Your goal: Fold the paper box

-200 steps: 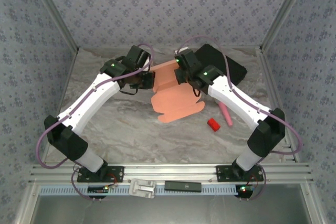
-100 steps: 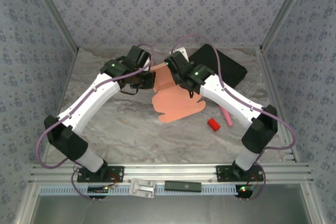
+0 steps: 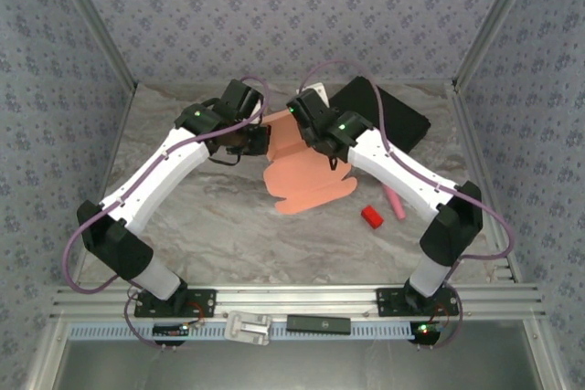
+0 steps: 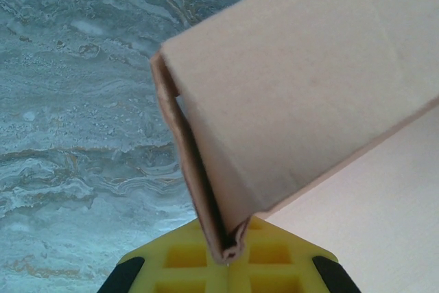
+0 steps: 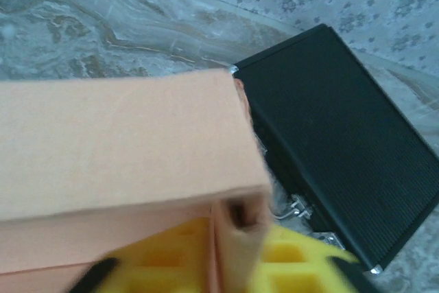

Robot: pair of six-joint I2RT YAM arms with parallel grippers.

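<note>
The left claw (image 4: 230, 260) is pinching a folded edge of the box (image 4: 309, 101) tight between its yellow pads (image 4: 185, 260), with the raised panel rising just ahead of it over the table (image 4: 68, 101). The right claw (image 5: 226, 241) is straddling the box's opposite corner flap, but I cannot tell whether its jaws are clamping or loose. A black case (image 5: 343, 149) is lying just beyond this claw, to its right.

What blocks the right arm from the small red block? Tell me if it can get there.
Probably yes. The red block lies uncovered beside the pink stick, close to that arm's forearm. Its fingers are at the paper box, so it would need to pull back first.
</note>
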